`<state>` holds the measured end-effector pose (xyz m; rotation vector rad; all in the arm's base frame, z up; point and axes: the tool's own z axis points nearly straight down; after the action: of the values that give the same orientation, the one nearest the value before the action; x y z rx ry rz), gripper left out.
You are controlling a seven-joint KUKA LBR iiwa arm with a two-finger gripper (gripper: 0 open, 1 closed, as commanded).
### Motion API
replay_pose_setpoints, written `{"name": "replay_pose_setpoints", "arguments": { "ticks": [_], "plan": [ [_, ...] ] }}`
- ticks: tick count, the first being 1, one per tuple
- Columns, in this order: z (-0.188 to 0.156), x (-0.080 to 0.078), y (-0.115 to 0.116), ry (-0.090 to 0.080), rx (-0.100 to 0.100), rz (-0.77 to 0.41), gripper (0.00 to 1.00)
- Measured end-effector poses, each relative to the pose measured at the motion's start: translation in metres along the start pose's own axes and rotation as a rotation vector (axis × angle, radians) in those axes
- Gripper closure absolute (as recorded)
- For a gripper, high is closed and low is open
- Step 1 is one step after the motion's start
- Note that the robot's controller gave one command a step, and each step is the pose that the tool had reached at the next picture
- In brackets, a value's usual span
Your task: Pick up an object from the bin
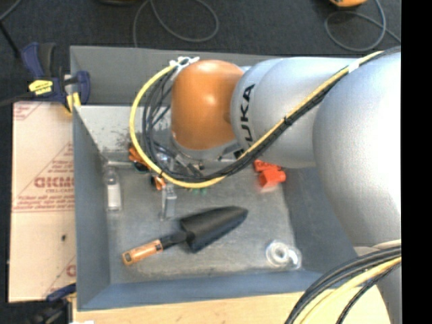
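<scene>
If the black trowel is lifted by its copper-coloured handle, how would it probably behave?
The trowel looks rigid, so it should probably keep its shape. Its broad blade is bulkier than the thin handle, so it may tip blade-down. The rounded handle could perhaps slip or turn in a grasp.

We find a trowel lying across the front middle of the bin, the gripper just behind it, a small bottle to their left near the wall, a ring at front right and a block behind that ring
</scene>
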<state>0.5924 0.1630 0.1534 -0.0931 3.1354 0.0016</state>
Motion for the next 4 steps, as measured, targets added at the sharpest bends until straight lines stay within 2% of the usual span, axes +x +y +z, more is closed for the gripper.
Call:
{"name": "replay_pose_setpoints", "arguments": {
  "ticks": [1, 2, 3, 4],
  "plan": [
    [0.018, 0.024, -0.013, 0.005, 0.001, -0.242, 0.00],
    [0.015, 0.046, -0.047, -0.001, -0.002, -0.279, 0.00],
    [0.073, 0.055, -0.041, -0.001, 0.001, -0.336, 0.00],
    [0.083, 0.061, -0.068, 0.001, -0.002, -0.270, 1.00]
  ]
}}
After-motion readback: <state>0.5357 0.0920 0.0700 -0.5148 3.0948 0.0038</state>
